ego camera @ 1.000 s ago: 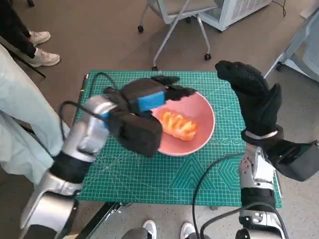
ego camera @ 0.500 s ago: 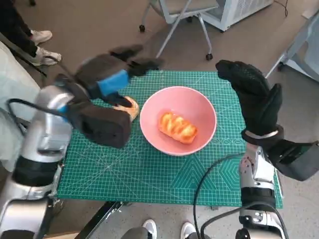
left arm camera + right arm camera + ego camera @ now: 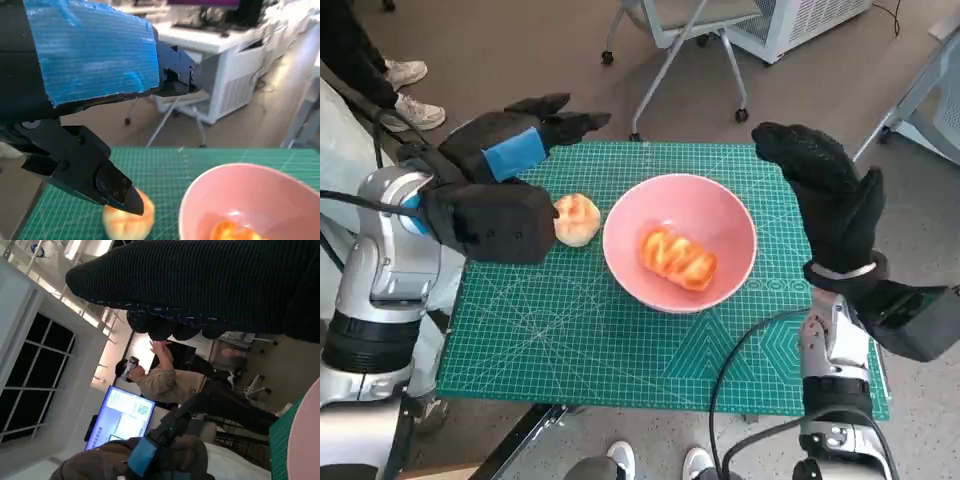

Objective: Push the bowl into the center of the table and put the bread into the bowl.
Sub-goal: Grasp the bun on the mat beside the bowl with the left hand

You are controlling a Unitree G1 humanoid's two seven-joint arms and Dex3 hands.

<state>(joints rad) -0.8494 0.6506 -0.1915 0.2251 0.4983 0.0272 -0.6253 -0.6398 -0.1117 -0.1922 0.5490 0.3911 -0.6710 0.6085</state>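
Hovering my left hand (image 3: 505,150) above the far left part of the green mat (image 3: 620,340), I hold nothing in it; the fingers (image 3: 107,182) are spread apart, reaching out past the table's far edge. My right hand (image 3: 830,195) stands raised beside the mat's right side, fingers apart and empty too, well clear of everything. The pink bowl (image 3: 735,225) sits close to the middle of the mat, so I judge the push done or nearly so. Inside it lies an orange twisted bread (image 3: 677,257), which looks like the placing step already met for that piece. A second, round bun (image 3: 575,218) rests on the mat just beside the bowl's left rim, near my left hand; whether the task wants it too I cannot tell. If it does, my left hand is the natural one, since it hangs nearly over it. There is open mat toward me and to the left of the bun for an approach, but the bowl wall crowds its right side, so I would come from above
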